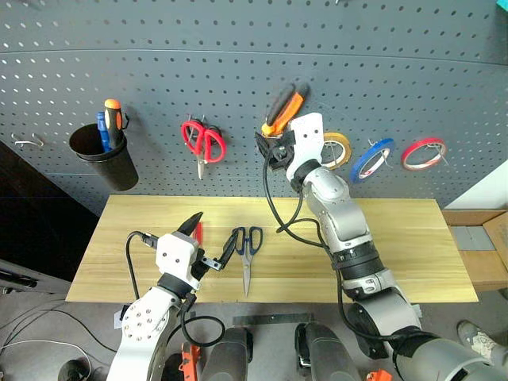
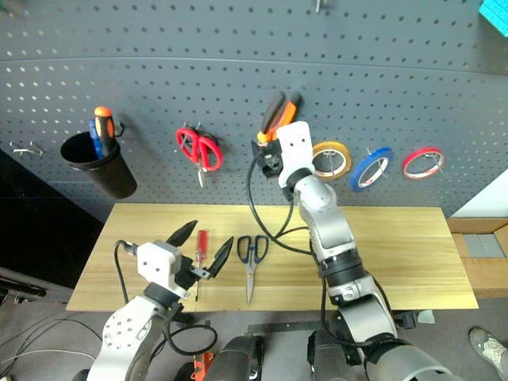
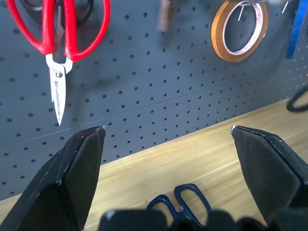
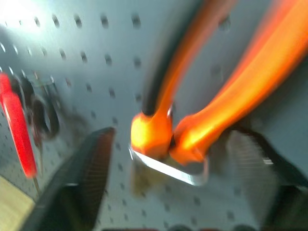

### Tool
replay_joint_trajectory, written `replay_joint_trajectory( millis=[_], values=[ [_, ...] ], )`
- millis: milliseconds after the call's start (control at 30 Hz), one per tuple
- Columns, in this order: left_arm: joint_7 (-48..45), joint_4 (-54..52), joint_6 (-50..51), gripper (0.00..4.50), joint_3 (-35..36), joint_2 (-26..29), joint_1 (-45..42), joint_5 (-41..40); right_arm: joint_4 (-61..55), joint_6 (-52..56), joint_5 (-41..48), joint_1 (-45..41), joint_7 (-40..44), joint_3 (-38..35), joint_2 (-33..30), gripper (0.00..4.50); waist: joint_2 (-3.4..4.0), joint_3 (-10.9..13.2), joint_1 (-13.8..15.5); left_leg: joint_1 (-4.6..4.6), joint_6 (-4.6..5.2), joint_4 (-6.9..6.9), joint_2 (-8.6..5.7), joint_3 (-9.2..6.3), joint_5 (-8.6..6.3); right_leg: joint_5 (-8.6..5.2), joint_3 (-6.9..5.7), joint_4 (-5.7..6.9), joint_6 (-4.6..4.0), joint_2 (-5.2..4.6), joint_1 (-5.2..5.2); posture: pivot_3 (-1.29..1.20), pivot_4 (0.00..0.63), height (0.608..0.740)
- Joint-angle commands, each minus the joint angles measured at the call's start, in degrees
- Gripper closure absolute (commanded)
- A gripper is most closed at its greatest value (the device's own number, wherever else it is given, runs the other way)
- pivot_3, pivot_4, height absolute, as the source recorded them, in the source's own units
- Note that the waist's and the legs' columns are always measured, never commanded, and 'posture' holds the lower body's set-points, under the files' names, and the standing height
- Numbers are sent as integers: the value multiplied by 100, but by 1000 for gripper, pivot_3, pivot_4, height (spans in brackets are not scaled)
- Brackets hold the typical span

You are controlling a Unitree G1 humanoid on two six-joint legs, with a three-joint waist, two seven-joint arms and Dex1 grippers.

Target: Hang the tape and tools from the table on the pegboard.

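The orange-and-black pliers (image 1: 283, 108) hang on a metal hook of the dark grey pegboard (image 1: 159, 48). My right gripper (image 4: 172, 134) is open just under them, one finger on either side of the pliers' head with gaps between. The blue tape (image 1: 371, 159) hangs on the pegboard to the right. On the pale wood table (image 1: 397, 246) lie the dark-blue scissors (image 1: 248, 243) and the red screwdriver (image 2: 200, 243). My left gripper (image 1: 217, 225) hovers open over the table's front left, beside the scissors and above the screwdriver, with nothing between its fingers.
A black cup (image 1: 103, 155) with an orange and a blue screwdriver hangs at the left of the board. Red scissors (image 1: 203, 141), a yellow tape ring (image 1: 340, 148) and a red tape ring (image 1: 423, 153) hang there too. A bare hook (image 1: 28, 143) sits at far left.
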Motion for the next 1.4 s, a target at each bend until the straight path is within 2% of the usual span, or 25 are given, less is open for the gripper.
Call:
replay_joint_trajectory(
  millis=[33,233,400,533,600,700,767,900,1167,1267,1400],
  values=[
    [-14,-160,-50,0,65,40,-14,-32,-486,-11,59,54,78,13,-2,46,0,0,0,0,0,0,0,0,0,0,0,0,0,0,0,99,218,740],
    [20,-192,-8,0,92,52,14,-25,-1084,22,164,503,418,160,-104,46,0,0,0,-1,0,-2,0,-2,0,0,-1,-3,0,0,0,105,222,740],
    [191,-255,594,0,275,19,57,-188,-2185,554,775,1272,1286,327,-480,46,0,1,3,-4,2,-3,0,-6,-1,0,-3,-8,1,0,1,100,230,740],
    [392,-226,1919,0,306,164,-59,-190,-3408,1766,1650,1711,1985,626,-931,46,3,2,-1,-4,4,-2,1,-12,-2,-1,-6,-9,2,0,3,84,237,740],
    [343,-186,2545,0,107,351,-124,-87,-3658,2209,1810,1823,2061,743,-1119,46,3,3,-25,-3,4,-2,2,-14,-2,-2,-8,-8,3,3,3,77,241,740],
    [506,-261,3345,0,-30,228,-342,-250,-3725,2787,1913,2056,2273,984,-1543,46,2,3,-40,5,5,-3,2,-18,-2,-2,-10,-9,3,4,13,68,245,740],
    [595,-295,3819,0,-142,138,-508,-279,-3701,2897,1835,2183,2403,1171,-1832,46,0,4,-28,4,5,0,-1,-17,-2,-2,-11,-12,3,2,14,68,246,740],
    [888,-154,5042,0,-810,-2,-944,-53,-3303,2509,1506,2483,2321,1180,-2049,46,0,5,-3,0,4,1,-1,-23,-2,-3,-17,-12,3,1,15,64,257,740],
    [2206,161,5837,0,-1205,-1189,-1314,576,-3415,2436,1471,2859,2434,1138,-2164,46,-5,9,-30,-3,4,-3,3,-24,-2,-3,-14,-18,5,2,13,42,266,740],
    [2524,205,5813,0,-1370,-1560,-1275,758,-3416,2442,1444,2903,2472,1122,-2230,46,-10,13,-28,-4,4,-2,1,-22,-2,-3,-13,-21,5,0,15,31,274,740],
    [2926,329,5849,0,-1248,-2070,-1273,892,-3443,2475,1456,2932,2502,1085,-2307,46,-12,17,-26,-9,4,-1,1,-23,-2,-3,-15,-27,6,-1,15,23,280,740]
  ],
)
